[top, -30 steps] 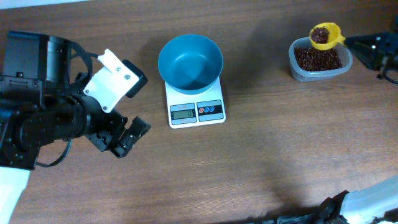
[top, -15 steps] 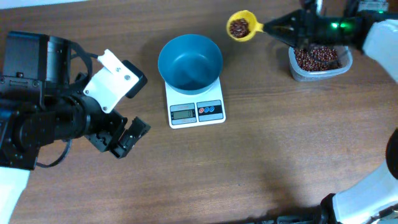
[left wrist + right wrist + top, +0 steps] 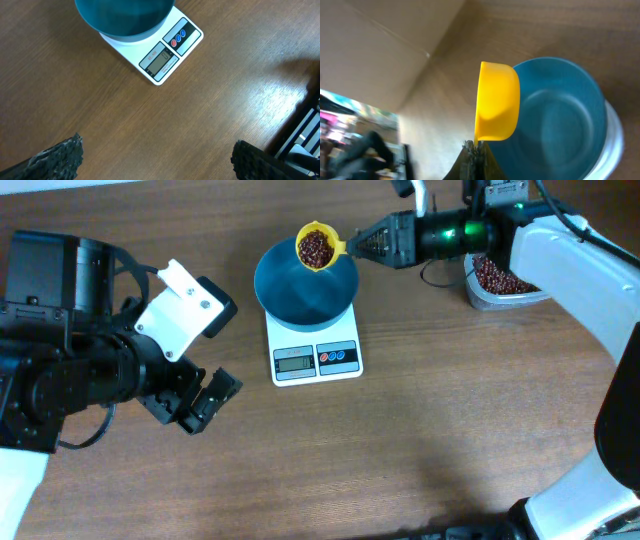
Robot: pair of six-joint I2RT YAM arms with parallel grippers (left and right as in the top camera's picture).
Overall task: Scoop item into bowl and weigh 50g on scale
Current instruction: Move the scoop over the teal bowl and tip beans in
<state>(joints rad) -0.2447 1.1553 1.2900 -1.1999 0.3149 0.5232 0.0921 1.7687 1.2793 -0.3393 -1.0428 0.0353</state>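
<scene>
The blue bowl (image 3: 306,283) stands empty on the white scale (image 3: 314,352); both also show in the left wrist view, bowl (image 3: 122,17) and scale (image 3: 167,52). My right gripper (image 3: 362,244) is shut on the handle of a yellow scoop (image 3: 317,247) filled with red-brown beans (image 3: 316,248), held over the bowl's far rim. In the right wrist view the scoop (image 3: 496,101) hangs beside the bowl (image 3: 560,120), gripper (image 3: 476,147) below it. My left gripper (image 3: 210,397) is open and empty, left of the scale; its fingertips (image 3: 157,160) frame bare table.
A clear plastic tub (image 3: 500,280) holding more beans sits at the far right, partly under my right arm. My left arm's black body fills the table's left side.
My right gripper has carried the filled scoop leftward from the tub to above the bowl's far rim. The left arm has not moved.
</scene>
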